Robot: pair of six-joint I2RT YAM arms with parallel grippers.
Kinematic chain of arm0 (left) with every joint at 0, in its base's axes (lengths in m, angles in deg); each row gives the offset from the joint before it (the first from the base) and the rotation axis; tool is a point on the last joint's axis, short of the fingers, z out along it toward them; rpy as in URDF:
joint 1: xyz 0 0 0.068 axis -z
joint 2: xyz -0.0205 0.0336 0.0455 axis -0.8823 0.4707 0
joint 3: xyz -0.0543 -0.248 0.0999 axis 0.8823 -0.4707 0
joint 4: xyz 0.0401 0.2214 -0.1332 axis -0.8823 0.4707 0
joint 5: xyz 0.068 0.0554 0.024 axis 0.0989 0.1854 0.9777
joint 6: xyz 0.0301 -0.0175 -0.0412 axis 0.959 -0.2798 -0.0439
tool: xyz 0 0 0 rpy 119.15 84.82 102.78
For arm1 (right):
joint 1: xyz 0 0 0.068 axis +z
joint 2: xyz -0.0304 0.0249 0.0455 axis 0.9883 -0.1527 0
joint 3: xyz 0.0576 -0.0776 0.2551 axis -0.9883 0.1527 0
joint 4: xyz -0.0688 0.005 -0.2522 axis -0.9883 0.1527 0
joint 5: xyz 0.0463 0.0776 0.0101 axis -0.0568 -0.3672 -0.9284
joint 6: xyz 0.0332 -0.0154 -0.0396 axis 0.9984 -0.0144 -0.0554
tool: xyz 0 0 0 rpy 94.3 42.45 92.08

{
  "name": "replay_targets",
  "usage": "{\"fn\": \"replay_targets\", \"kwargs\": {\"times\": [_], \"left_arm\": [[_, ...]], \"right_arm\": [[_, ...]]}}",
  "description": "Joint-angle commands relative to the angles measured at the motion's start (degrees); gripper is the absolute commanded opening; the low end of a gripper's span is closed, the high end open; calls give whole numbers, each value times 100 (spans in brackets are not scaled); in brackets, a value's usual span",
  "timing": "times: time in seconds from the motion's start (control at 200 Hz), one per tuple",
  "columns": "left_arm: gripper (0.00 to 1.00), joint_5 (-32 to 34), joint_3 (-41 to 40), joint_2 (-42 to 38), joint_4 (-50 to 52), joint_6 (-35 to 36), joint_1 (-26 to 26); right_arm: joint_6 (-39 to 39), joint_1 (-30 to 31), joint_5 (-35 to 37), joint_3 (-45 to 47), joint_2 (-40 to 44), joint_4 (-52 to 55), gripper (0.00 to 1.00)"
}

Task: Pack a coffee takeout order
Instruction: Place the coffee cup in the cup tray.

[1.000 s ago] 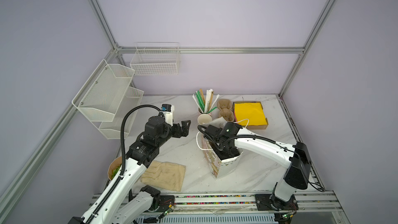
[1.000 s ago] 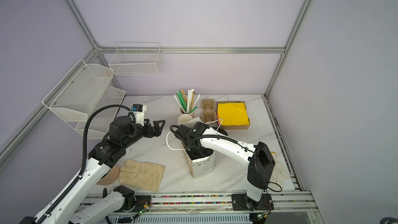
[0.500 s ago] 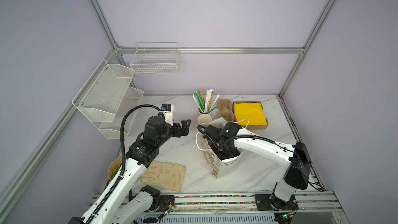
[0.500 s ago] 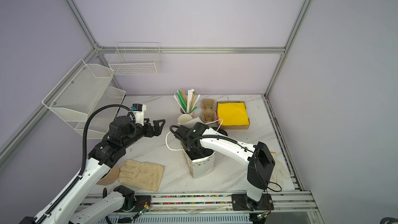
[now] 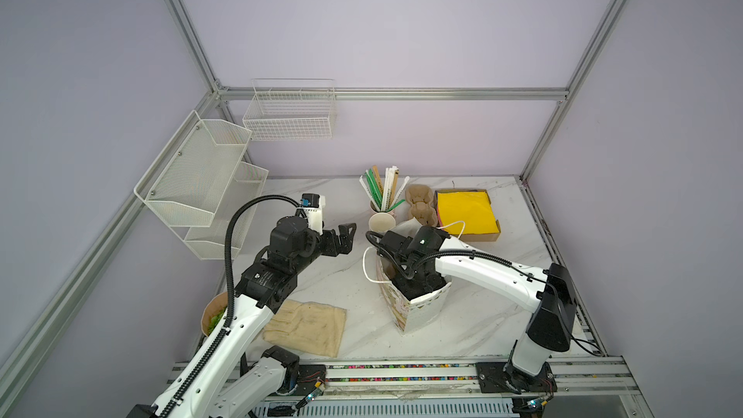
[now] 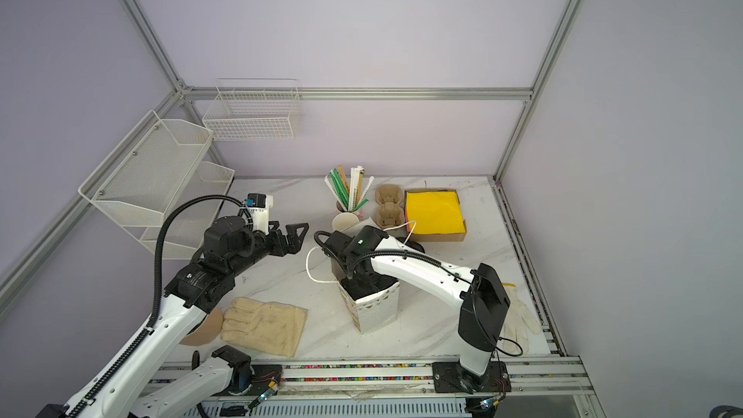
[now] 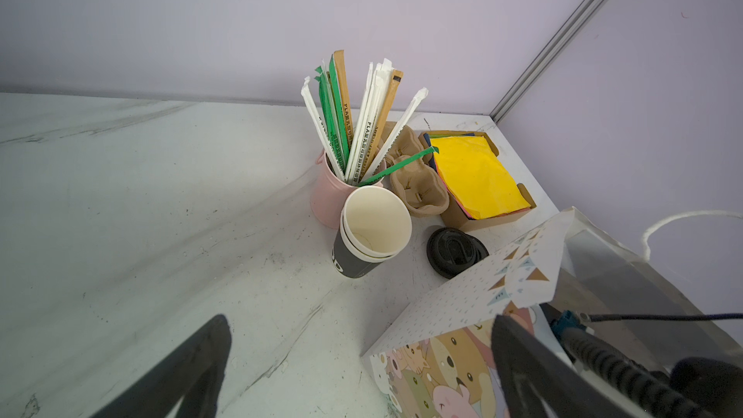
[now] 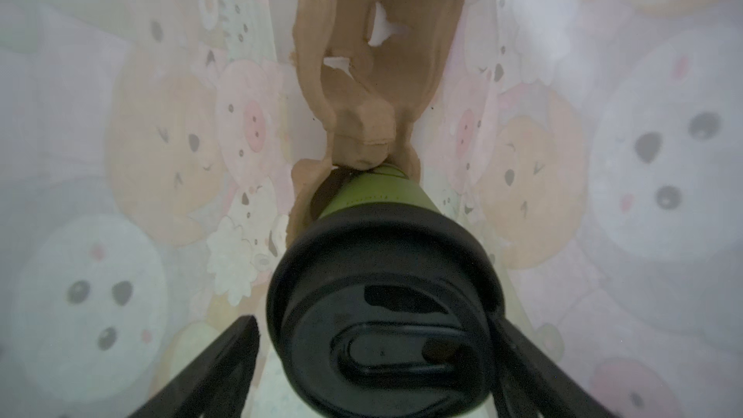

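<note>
Starting at the near edge with a rail point(image 5: 402, 371) bearing both arm bases, then moving onto a white marble table point(image 5: 482, 315) boxed in by lilac walls and aluminium posts. Passing a beige glove point(image 5: 307, 327) near left, beside a bowl point(image 5: 213, 315) half hidden under the left arm. Passing a white glove point(image 6: 518, 315) near right, just right of the right arm. Meeting at mid-table a printed bag point(image 5: 418, 311), upright with its mouth open and a cord handle looping off its left side. Finding farther back nested cups point(image 5: 382, 223), straws point(image 5: 382, 191) in a pink mug point(image 7: 325, 199), loose lids point(image 7: 454, 251) and spare carriers point(image 5: 420, 205). Finding at far right a box point(image 5: 488, 237) topped with the yellow sheet point(image 5: 466, 211). Ending at a mesh shelf point(image 5: 201, 170) on the left wall and a wire basket point(image 5: 289, 114) on the far wall.

Rising from near left, bent at the elbow and stretched level toward the bag: left gripper point(image 5: 343, 239), above the table just left of the bag, spread wide, gripping nothing.

Leaning in from near right and dipping wrist-down into the bag: right gripper point(image 8: 374, 317), its fingers point(image 8: 225, 359) straddling the black lid point(image 8: 382, 339) of the cup point(image 8: 378, 203). Showing a sliver of gap at one finger, with the other against the rim: spread, not clamping. Standing inside the bag, base tucked against the brown carrier point(image 8: 382, 74) deeper in: the cup.
</note>
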Motion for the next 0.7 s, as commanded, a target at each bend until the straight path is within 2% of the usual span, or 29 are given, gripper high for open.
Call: {"fn": "replay_targets", "kwargs": {"times": [0.0, 0.095, 0.695], "left_arm": [[100, -94, -220, -46, -206, -41, -42], [100, -95, -220, -46, -203, -41, -42], [100, -121, -220, -24, -208, -41, -45]], "right_arm": [[22, 39, 119, -178, -43, 186, 95], [21, 35, 111, -187, -23, 188, 97], [135, 37, 189, -618, -49, 434, 97]]}}
